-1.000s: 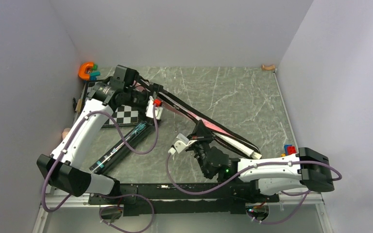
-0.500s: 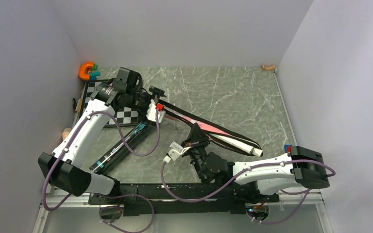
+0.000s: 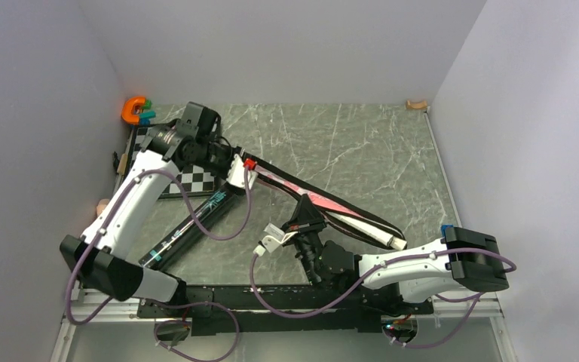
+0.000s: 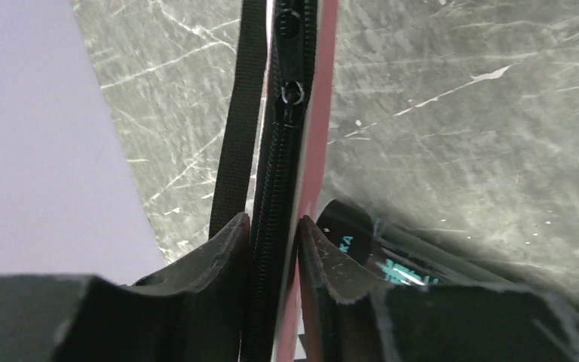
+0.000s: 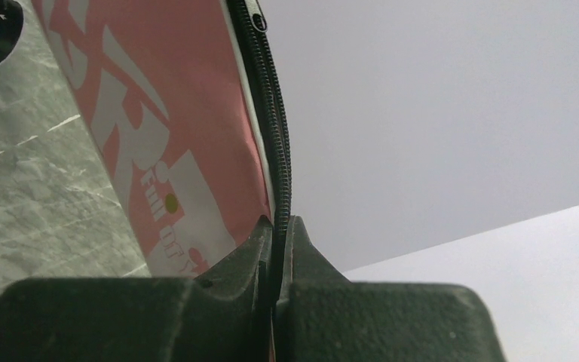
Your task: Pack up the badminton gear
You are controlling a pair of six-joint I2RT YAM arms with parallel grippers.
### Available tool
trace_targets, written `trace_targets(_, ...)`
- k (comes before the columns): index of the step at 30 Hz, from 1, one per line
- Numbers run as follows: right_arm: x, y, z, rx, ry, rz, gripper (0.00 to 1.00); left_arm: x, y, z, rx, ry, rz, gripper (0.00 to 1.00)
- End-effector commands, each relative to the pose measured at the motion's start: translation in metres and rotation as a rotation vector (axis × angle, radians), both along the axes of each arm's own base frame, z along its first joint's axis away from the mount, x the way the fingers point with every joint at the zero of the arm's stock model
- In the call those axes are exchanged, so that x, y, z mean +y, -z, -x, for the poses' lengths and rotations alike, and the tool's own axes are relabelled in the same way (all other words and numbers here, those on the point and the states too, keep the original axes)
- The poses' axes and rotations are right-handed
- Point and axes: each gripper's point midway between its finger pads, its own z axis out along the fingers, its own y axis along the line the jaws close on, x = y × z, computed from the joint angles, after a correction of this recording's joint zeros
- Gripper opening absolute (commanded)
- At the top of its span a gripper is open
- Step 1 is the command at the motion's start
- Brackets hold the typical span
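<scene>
Step in hand: I judge this to be work on the bag's opening, with both arms gripping its zipped edge.
Left end effector (image 4: 271,222): narrow, nipping the black zipper (image 4: 275,181) and the pink rim beside it.
Right end effector (image 5: 277,224): almost fully closed, clamped on the same zipper edge further down the bag (image 5: 143,113).
Bag position: strung on edge between my two arms and running on toward the right arm's base, where a white racket handle (image 3: 381,235) pokes out of its narrow end.
Slider (image 4: 294,92): on the zipper just beyond the left fingers.
Tube (image 3: 185,228): flat on the tabletop (image 3: 362,151), outside the bag, one end by the chessboard (image 3: 196,181).
Shuttlecocks: I can't find them in any view.
Next move: I think one arm must let go to fetch the tube while the other holds the rim. If the bag is to be shut instead, the slider needs catching.
Risk: the thin edge may slip from either pinch.
</scene>
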Motion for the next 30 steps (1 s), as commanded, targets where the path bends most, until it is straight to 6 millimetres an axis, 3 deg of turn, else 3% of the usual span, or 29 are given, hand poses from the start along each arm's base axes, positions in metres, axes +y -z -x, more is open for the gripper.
trace_targets(1, -0.002, -0.024, 0.003, -0.012, -0.028, -0.177, 0.0, 0.003, -0.009, 0.02, -0.044, -0.021, 0.057, 0.31)
trace_targets(6, 0.002, -0.024, 0.004, -0.015, -0.038, -0.179, 0.0, 0.003, -0.004, 0.026, -0.035, -0.08, 0.078, 0.23)
trace_targets(7, 0.003, -0.024, 0.004, -0.018, -0.041, -0.183, 0.0, 0.002, -0.005, 0.026, -0.028, -0.093, 0.08, 0.19)
trace_targets(9, 0.004, -0.026, 0.004, -0.021, -0.043, -0.198, 0.0, 0.0, -0.007, 0.022, -0.016, -0.143, 0.083, 0.01)
trace_targets(16, 0.001, -0.039, 0.005, 0.042, -0.073, -0.362, 0.0, -0.008, -0.017, 0.018, 0.022, -0.292, 0.11, 0.0)
trace_targets(23, 0.01, -0.036, 0.013, 0.25, -0.193, -0.485, 0.0, -0.008, -0.03, 0.013, 0.063, -0.445, 0.137, 0.0)
trace_targets(30, 0.005, -0.04, 0.021, 0.514, -0.337, -0.643, 0.33, -0.005, -0.035, 0.018, 0.023, -0.455, 0.202, 0.0)
